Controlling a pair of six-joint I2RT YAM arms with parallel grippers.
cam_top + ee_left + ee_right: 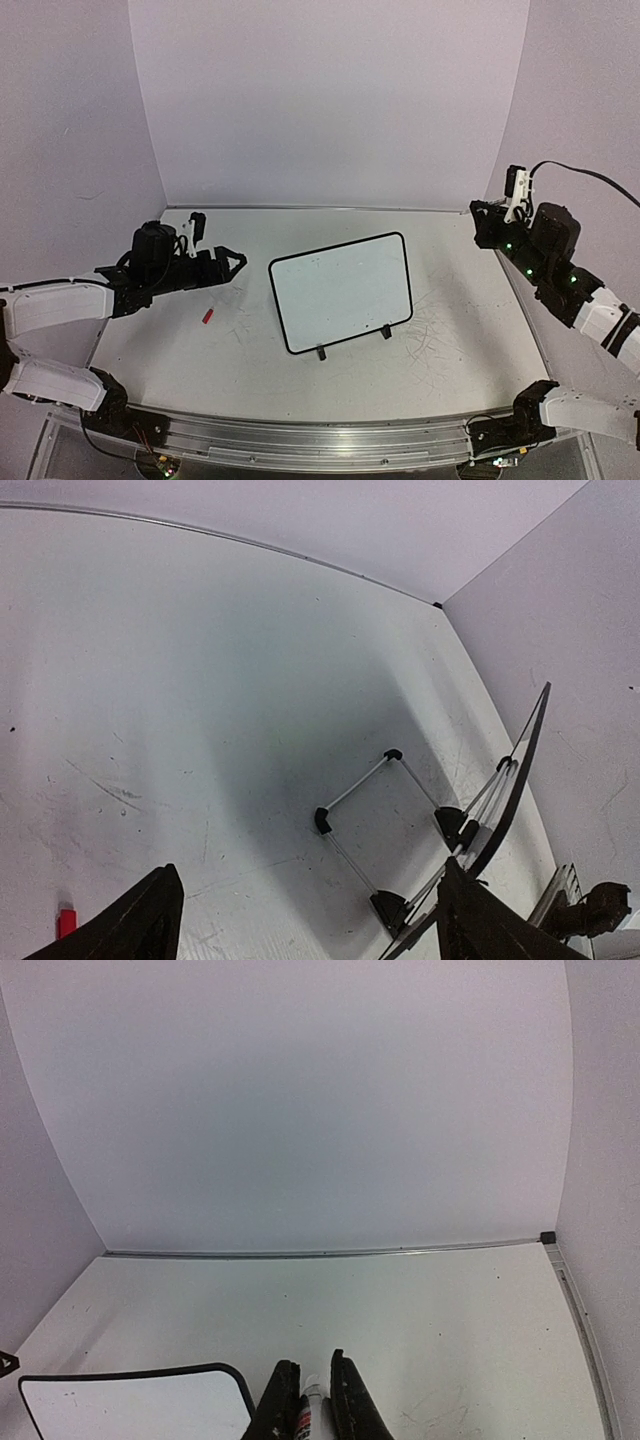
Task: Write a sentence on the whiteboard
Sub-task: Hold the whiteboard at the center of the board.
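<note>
Whiteboard (340, 290): mid-table (455, 345), tilted on its stand (355, 815); likely light, stiff, prone to tip; brace by the frame edge.
Left gripper (238, 263): left of board, jaws apart, empty.
Right gripper (312, 1380): far right, jaws clamped on marker (307, 1415).
Red piece (208, 316): near left.

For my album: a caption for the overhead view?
Small black-framed whiteboard stands on scratched grey table between left arm and right arm.

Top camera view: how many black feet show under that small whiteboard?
2: left foot under the near edge of the whiteboard, left of middle; right foot nearer the right corner. Any behind the board are hidden here.
</note>
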